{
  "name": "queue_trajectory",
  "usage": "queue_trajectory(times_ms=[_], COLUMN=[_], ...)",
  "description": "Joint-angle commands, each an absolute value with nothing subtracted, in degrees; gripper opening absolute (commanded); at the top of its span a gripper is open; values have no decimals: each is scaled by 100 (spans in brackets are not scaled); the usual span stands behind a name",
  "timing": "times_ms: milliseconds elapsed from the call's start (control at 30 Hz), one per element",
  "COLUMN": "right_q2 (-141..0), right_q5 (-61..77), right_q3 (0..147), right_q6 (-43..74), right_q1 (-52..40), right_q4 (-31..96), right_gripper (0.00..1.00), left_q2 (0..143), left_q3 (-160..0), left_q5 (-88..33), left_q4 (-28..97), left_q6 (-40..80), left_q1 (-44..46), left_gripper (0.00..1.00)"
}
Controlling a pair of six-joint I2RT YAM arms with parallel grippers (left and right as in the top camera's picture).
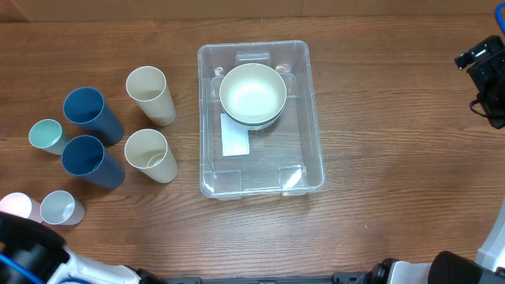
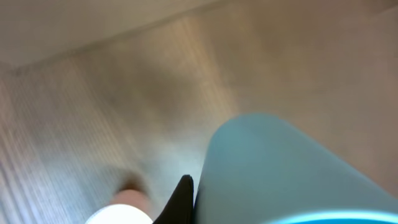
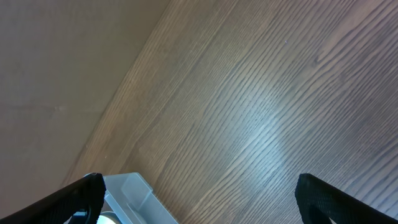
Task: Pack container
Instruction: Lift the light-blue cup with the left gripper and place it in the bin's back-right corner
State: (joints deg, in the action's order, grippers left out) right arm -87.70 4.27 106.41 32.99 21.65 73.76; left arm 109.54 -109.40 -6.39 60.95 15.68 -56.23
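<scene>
The container [image 1: 312, 118], a clear rectangular bin with rounded corners, sits upright and open-topped near the middle of the table [image 1: 394, 142]. Its long axis runs from the near edge of the table to the far edge, and its short sides face the robot and the far edge. A white label [image 1: 234, 136] lies on its floor, left of centre. In its far half a cream bowl [image 1: 252, 93] sits mouth up, nested in a bluish bowl [image 1: 259, 125] of which only a sliver of rim shows.

The table is brown wood with the grain running left to right. Beyond its far edge is a plain tan surface [image 1: 118, 9].

Left of the container, and apart from it, stand seven cups, all mouth up: two cream cups [image 1: 150, 95] [image 1: 150, 155], two dark blue cups [image 1: 91, 114] [image 1: 91, 160], a pale teal cup [image 1: 47, 136], a pale grey-blue cup [image 1: 61, 207] and a pink cup [image 1: 16, 207].

The right wrist view shows what the overhead view does not. The right tool [image 3: 199, 190] has its two black fingers spread wide with nothing between them, above bare wood, and one corner of the container shows at the lower left.

The left wrist view is badly blurred (little can be read from it). A pale blue cup side fills its lower right. The left tool [image 2: 182, 202] shows only as one dark fingertip, but it is closed.
</scene>
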Motion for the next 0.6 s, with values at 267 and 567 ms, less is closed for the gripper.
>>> queue_trajectory(times_ms=[267, 567], right_q2=[-8718, -8718], right_q5=[414, 414], right_q3=[10685, 10685], right_q6=[3326, 3326], right_q1=[2161, 2161], right_q4=[7365, 7365], right_gripper=[100, 100], left_q2=[9207, 11345], left_q3=[-11734, -11736], left_q5=[-1616, -683], left_q4=[6853, 4740], left_q6=[1264, 722], left_q1=[-130, 2587], left_gripper=[4, 4])
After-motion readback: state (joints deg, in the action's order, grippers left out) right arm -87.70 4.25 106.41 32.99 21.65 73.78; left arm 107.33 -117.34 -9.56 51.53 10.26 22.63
